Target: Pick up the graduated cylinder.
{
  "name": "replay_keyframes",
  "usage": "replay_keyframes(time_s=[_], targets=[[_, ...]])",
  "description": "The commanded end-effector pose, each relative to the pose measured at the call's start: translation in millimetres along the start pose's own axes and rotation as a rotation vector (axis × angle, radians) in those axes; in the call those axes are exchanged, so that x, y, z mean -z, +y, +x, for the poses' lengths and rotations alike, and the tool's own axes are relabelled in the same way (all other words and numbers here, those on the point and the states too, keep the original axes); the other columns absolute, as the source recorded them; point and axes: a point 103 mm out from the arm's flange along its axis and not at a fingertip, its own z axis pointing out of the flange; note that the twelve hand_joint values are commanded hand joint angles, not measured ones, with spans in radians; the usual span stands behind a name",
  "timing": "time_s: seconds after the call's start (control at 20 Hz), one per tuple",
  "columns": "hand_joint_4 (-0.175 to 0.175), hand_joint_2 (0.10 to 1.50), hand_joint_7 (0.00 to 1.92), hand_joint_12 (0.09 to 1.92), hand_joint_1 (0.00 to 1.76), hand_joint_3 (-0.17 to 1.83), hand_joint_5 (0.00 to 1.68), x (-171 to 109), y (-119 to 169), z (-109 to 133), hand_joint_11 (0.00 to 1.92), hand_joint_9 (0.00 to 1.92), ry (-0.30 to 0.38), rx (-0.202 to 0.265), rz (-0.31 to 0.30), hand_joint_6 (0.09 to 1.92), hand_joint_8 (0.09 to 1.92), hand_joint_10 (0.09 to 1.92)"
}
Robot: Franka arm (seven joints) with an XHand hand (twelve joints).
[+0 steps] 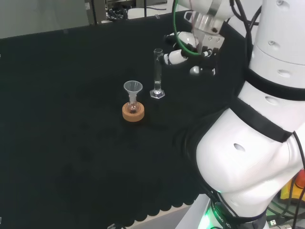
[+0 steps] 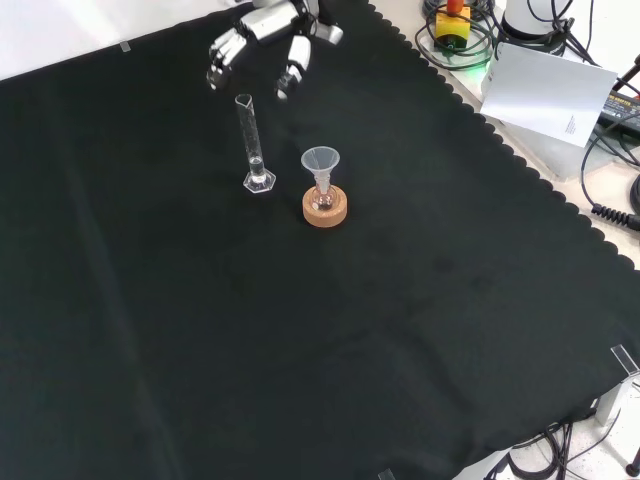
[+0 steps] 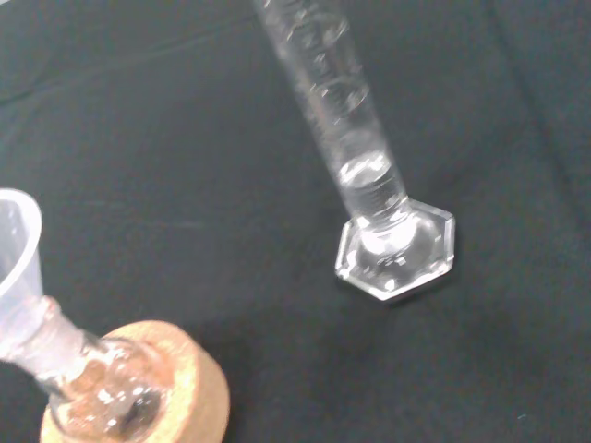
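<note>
The tabletop (image 2: 420,330) is lying under a black cloth with a scalloped edge, and it is taking up most of the head and front views. The white arm (image 1: 252,143) is rising in big rounded links at the right of the head view, reaching over the cloth toward the far side. At its end the hand (image 2: 262,42) is hanging above the cloth at the top of the front view, its black and white fingers (image 2: 222,62) spread apart and gently bent downward, gripping nothing. In the head view the hand (image 1: 190,55) is sitting just to the right of the cylinder's upper part, near it but not touching. The graduated cylinder (image 2: 254,145) is standing upright on its clear hexagonal foot on the cloth, just below the hand in the front view and to the left of the cork ring; in the head view the graduated cylinder (image 1: 157,74) is standing just right of and slightly beyond the ring. The wrist view is looking down the graduated cylinder (image 3: 355,157), showing printed marks on its tube. Near it the cork ring (image 2: 325,207) is carrying a small round flask (image 2: 322,199), and a clear funnel (image 2: 320,162) is sitting upright in the flask's neck.
</note>
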Motion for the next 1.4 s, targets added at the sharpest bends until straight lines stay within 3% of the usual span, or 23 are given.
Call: replay_keyframes(time_s=[0.05, 0.35, 0.7, 1.15, 1.4], targets=[[-0.043, 0.77, 0.21, 1.38, 0.75, 0.4, 0.4, -34, 2, -17, 0.11, 0.42, 0.129, 0.027, -0.014, 0.09, 0.63, 0.65], [-0.047, 0.66, 0.27, 1.37, 0.85, 0.54, 0.49, -50, 3, -20, 0.17, 0.49, 0.231, 0.062, -0.023, 0.09, 0.64, 0.62], [-0.049, 0.62, 0.28, 1.36, 0.9, 0.59, 0.5, -63, 9, -18, 0.18, 0.49, 0.292, 0.132, -0.008, 0.09, 0.64, 0.6], [-0.045, 0.6, 0.28, 1.35, 0.99, 0.63, 0.49, -80, 20, -17, 0.19, 0.49, 0.443, 0.162, 0.003, 0.09, 0.64, 0.6], [-0.044, 0.6, 0.32, 1.34, 1.04, 0.65, 0.51, -86, 27, -16, 0.25, 0.55, 0.536, 0.183, -0.039, 0.09, 0.65, 0.6]])
